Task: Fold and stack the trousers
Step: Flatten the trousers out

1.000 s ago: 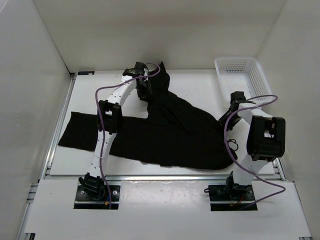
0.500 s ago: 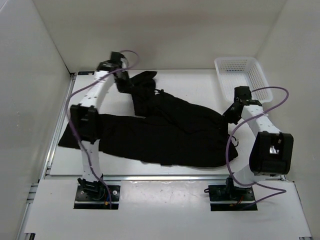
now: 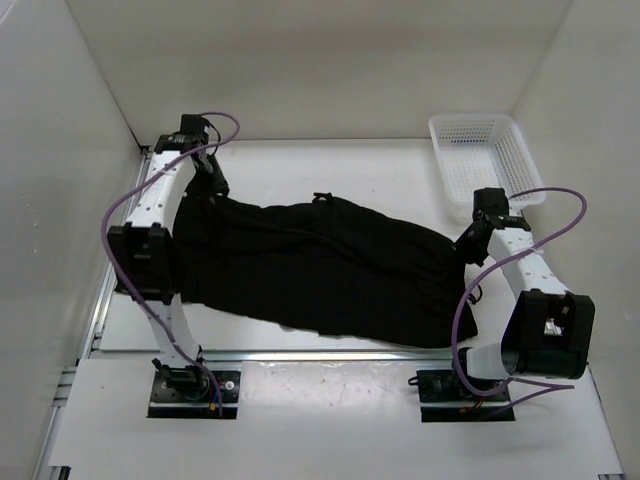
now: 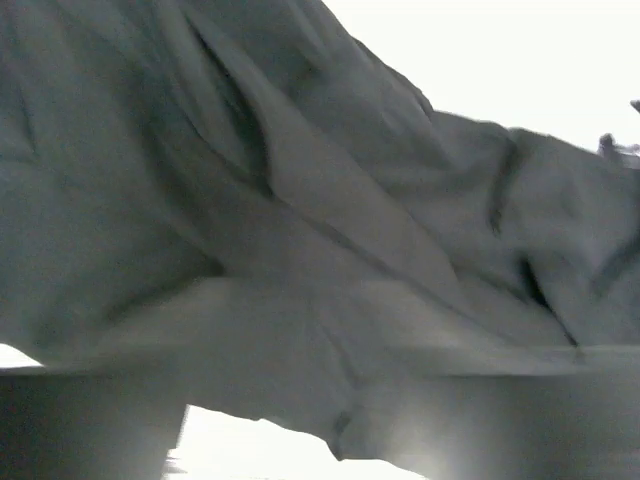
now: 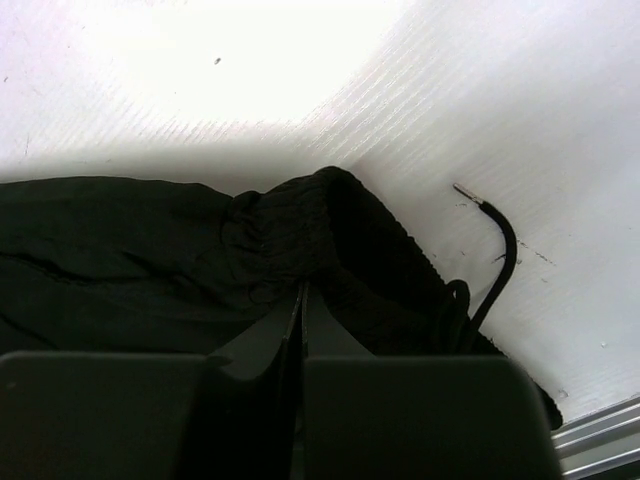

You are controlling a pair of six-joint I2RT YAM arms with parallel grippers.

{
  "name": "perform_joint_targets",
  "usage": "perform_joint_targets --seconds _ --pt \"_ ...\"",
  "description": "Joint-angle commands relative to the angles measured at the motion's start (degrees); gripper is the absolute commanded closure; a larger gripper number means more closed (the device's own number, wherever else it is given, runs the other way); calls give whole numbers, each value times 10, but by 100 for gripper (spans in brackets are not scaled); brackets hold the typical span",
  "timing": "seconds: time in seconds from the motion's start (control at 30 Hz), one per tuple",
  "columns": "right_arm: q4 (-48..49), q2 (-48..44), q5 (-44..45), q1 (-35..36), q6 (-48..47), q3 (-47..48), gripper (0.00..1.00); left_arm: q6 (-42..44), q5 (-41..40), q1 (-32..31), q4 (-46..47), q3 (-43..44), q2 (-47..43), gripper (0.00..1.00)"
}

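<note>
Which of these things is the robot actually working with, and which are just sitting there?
Part of the job:
- black trousers
- right hand, pinching their waistband end
- left hand, at their far left corner

Just lying about:
- white mesh basket, at the far right, nothing touching it

The left wrist view shows the black soft cloth trousers (image 4: 300,230) blurred and cut off all around; overhead, the left gripper (image 3: 215,183) is clearly visible at their far left corner.
</note>
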Motion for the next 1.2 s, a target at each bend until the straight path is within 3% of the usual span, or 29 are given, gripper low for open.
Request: perform_joint_targets --seconds 0.0,0.03,0.07,0.1,0.17,0.2,0.23,0.3,0.43,0.57,0.67,0.73,0.77,0.8,1.0,1.17 --pt "-10 -13 23 -2 -9 14 100 11 -60 20 -33 91 52 67" --pt "-15 -18 23 -2 -14 22 100 5 -70 26 -40 118 64 84" --pt "-15 -18 23 -2 -14 22 100 5 -71 34 -40 118 74 89" --pt "-15 -18 23 -2 -14 22 100 -2 -71 40 -32 125 94 83" --pt "-15 -18 23 -2 -14 27 100 -17 -42 75 -40 137 122 62" --pt "-15 -18 23 -2 -14 27 100 -17 -30 89 -40 143 147 46" --pt "-15 -18 17 -2 -14 27 100 -29 2 104 -40 143 159 19" --pt "-15 -18 17 -2 -19 27 100 -30 35 136 -16 148 181 6" --pt "-15 -12 17 -2 -25 27 100 -30 -12 137 -46 256 285 6" --pt "-15 -5 12 -2 -25 38 100 -24 3 131 -70 363 363 7" --pt "-20 2 12 -8 -25 43 100 -24 32 131 -70 407 391 21" --pt "-20 7 12 -8 -25 43 100 -24 38 126 -62 398 391 40" --pt "-20 7 12 -8 -25 43 100 -24 38 126 -52 388 369 81" --pt "-26 7 12 -8 -25 48 100 -24 38 126 -52 383 360 90" --pt "-31 -21 18 -22 -25 48 100 -24 -9 126 -46 407 230 90" --pt "-38 -50 12 -44 -25 60 100 -16 36 159 -40 472 172 90"
